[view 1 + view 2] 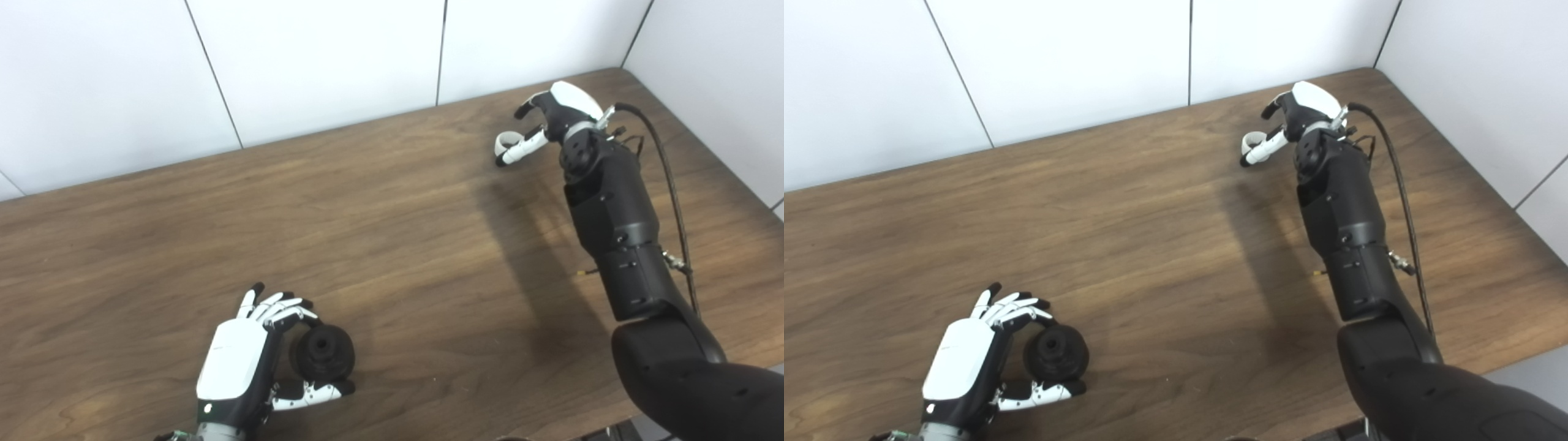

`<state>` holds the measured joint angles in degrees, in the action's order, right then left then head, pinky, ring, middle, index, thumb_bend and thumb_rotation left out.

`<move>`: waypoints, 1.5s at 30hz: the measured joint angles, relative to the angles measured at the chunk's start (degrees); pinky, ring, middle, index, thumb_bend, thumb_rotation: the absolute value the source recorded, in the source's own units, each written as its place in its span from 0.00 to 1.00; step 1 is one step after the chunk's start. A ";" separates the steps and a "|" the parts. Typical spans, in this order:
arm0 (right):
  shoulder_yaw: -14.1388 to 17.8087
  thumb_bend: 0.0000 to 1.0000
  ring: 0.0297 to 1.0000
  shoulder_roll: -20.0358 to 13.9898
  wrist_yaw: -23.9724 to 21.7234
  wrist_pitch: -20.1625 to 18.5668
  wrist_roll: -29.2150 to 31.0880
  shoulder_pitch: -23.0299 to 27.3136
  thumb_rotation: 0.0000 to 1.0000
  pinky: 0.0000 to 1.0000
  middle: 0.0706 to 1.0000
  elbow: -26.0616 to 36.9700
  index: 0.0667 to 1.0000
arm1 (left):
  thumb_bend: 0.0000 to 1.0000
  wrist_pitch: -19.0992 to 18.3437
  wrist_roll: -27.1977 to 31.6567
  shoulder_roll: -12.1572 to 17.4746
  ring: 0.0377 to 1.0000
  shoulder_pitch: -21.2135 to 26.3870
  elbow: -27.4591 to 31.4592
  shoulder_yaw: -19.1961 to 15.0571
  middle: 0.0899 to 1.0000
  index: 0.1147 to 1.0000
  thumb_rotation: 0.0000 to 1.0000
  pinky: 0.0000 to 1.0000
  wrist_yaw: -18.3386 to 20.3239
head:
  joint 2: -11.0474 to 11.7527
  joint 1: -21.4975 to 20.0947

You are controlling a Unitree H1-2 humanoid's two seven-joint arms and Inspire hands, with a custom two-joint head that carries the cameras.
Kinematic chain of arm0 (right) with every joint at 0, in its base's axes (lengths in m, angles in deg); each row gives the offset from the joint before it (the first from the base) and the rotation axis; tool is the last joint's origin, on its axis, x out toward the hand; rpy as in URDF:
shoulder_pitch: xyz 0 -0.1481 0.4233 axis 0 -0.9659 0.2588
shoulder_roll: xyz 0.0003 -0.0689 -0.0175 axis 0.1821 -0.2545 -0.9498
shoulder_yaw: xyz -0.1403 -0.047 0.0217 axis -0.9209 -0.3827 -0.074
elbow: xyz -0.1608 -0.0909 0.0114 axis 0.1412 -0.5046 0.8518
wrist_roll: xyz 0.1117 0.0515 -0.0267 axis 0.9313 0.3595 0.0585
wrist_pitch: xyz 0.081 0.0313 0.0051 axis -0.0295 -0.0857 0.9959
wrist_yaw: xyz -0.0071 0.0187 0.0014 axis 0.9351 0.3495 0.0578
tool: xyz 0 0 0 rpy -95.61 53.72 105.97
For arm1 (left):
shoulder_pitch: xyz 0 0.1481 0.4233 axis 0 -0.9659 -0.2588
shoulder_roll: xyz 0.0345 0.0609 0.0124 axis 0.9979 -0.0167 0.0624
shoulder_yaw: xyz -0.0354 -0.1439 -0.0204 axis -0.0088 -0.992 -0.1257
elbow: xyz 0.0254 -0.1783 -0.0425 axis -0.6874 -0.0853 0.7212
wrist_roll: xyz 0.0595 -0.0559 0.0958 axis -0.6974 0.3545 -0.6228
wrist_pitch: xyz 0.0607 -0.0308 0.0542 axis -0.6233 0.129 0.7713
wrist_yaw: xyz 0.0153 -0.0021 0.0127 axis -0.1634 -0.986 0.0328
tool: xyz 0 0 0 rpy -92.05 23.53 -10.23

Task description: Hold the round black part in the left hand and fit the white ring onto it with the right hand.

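While my left hand [245, 361] sits near the tabletop's [392, 245] front edge, its fingers and thumb are curled around the round black part [323, 352]. Well apart, toward the far right corner, my right hand [551, 119] has the white ring [506, 144] against its thumb; whether those fingers clamp it, I cannot tell.

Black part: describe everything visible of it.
The black part is round, thick and matte, rubber-like, with a recessed centre and a small hole. It sits near the table's front edge, its face tilted up toward the cameras. The left hand cups it: fingers curl over its top, the thumb lies under it. No ring on it.
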<state>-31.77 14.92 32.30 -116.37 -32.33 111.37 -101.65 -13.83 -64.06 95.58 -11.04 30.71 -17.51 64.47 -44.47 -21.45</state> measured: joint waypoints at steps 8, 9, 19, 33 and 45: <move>-1.76 0.86 0.99 -0.61 0.01 0.00 1.04 0.03 0.21 0.92 0.91 -0.32 0.68 | 0.52 -0.29 -0.36 -0.03 0.85 -0.16 0.64 -0.04 0.74 0.42 0.05 1.00 0.95 | -0.18 0.44; -1.97 0.85 0.99 -0.72 0.01 0.00 1.30 0.04 0.21 0.92 0.91 -0.55 0.68 | 0.52 -0.29 -0.36 -0.06 0.85 -0.16 0.65 -0.05 0.74 0.42 0.05 1.00 0.95 | -0.18 0.44; -2.03 0.82 0.98 -1.47 0.61 0.00 3.22 -0.18 0.20 0.93 0.89 -1.65 0.66 | 0.52 -0.27 -0.37 -0.08 0.85 -0.47 1.20 -0.04 0.74 0.42 0.05 1.00 1.30 | -0.53 0.62; -2.16 0.81 0.97 -2.53 2.10 0.00 4.97 -0.17 0.15 0.91 0.88 -3.34 0.63 | 0.52 -0.49 -0.77 -0.47 0.85 -0.95 1.86 -0.06 0.74 0.42 0.05 0.99 1.84 | -0.62 0.88; -2.64 0.85 0.90 -2.53 2.73 0.00 5.13 0.07 0.18 0.90 0.81 -3.42 0.60 | 0.52 -0.94 -0.85 -0.71 0.85 -1.32 2.31 -0.03 0.74 0.42 0.05 0.99 2.11 | -0.62 0.97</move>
<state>-34.41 12.39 35.03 -116.37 -27.20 111.44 -105.07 -14.77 -64.92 94.87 -12.35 33.02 -17.54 66.58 -45.09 -20.48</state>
